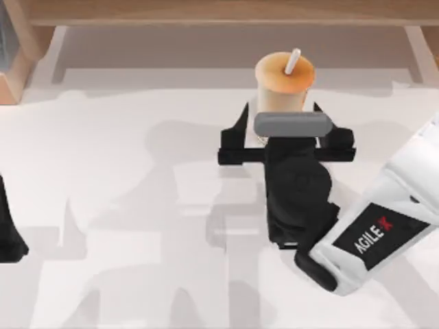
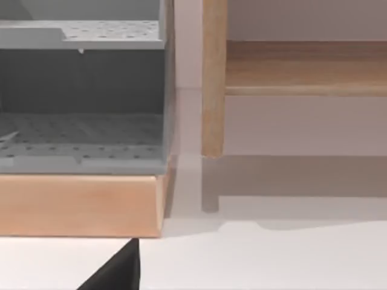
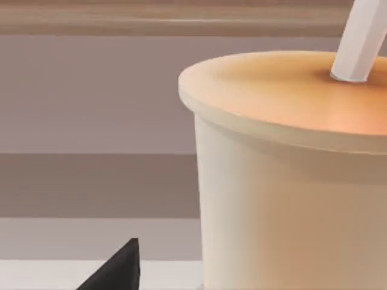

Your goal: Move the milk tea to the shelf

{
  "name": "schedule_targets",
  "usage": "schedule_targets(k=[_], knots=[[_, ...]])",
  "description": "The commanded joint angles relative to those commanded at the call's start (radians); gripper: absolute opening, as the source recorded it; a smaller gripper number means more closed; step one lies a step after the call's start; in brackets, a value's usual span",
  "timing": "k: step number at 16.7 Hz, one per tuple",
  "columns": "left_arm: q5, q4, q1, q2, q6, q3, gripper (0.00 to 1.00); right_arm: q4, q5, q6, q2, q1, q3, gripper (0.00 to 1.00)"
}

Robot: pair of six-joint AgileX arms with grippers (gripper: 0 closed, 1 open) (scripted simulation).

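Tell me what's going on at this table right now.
The right arm's tool is at the tall clear cup of pale orange-beige milk tea with a white straw, its black fingers on either side of the cup toward the back of the white table. Whether it is gripping yet is unclear. The long brown wooden shelf board runs along the back, just beyond the cup. The left arm is parked at the table's left edge.

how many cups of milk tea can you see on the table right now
1. The milk tea stands upright near the table's far edge, right of centre, just in front of the shelf, with the right gripper around its near side. Nothing suggests another cup hidden.
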Motion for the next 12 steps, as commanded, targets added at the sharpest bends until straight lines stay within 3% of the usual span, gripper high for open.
schedule_targets(k=[4,8,12], knots=[[0.0,0.0,0.0,0.0,0.0,0.0,1.0,-0.068,-0.07,-0.001,0.045,-0.071,0.115,1.0],[0.0,0.0,0.0,0.0,0.0,0.0,1.0,-0.073,-0.076,-0.001,0.049,-0.077,0.123,1.0],[0.0,0.0,0.0,0.0,0.0,0.0,1.0,-0.073,-0.076,-0.001,0.049,-0.077,0.123,0.7]])
